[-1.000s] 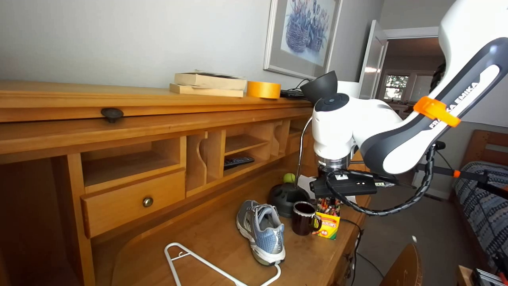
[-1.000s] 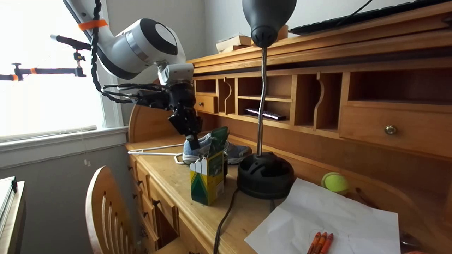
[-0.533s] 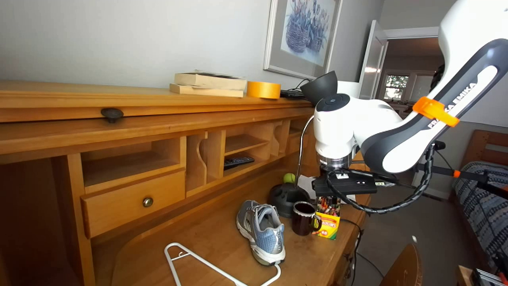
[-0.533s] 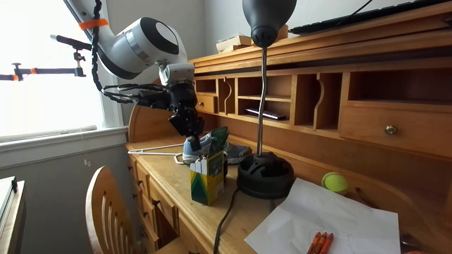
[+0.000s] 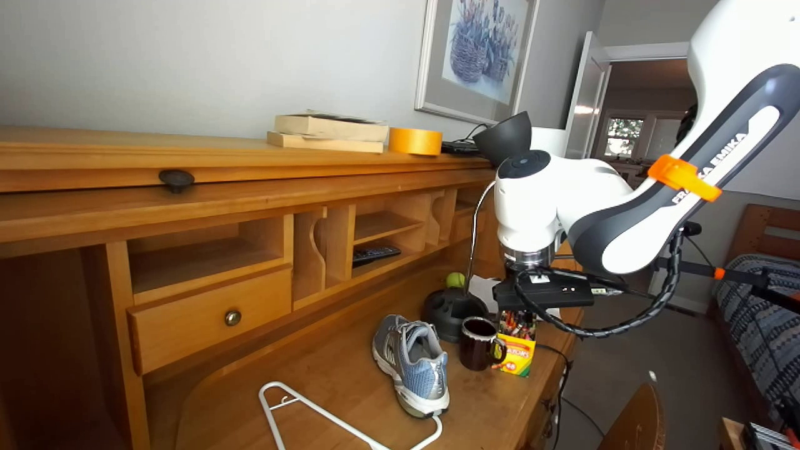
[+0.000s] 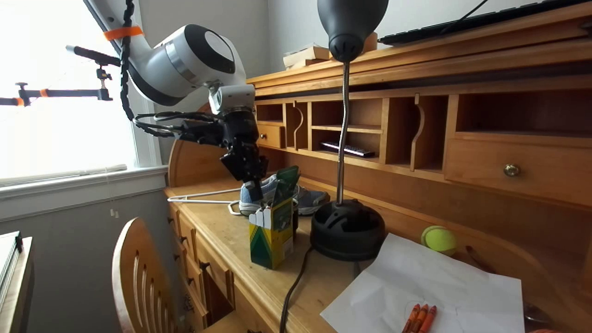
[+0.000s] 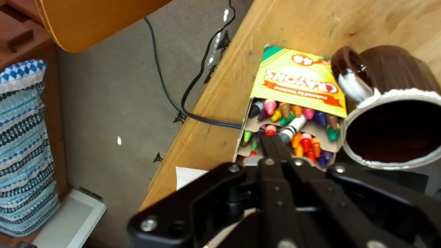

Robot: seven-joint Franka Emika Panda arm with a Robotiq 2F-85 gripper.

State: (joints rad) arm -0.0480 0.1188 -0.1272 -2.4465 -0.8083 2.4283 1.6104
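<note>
My gripper points down over an open crayon box, its two fingers pressed together with nothing seen between them. In the wrist view, a white-wrapped crayon with a grey tip lies slantwise across the upright crayons, right beside my fingertips. Whether they touch it I cannot tell. The fingers cover part of the front row. In an exterior view the gripper hangs just above the box, behind its raised green lid. The other exterior view hides the fingertips. A dark brown mug stands close against the box.
A grey-blue shoe and a white hanger lie nearby. The black lamp base stands close to the box. Paper holds orange-red crayons, near a tennis ball. A cord crosses the desk; a chair stands in front.
The gripper has shifted slightly over the box. It stays shut throughout. The box, mug and shoe have not moved.
</note>
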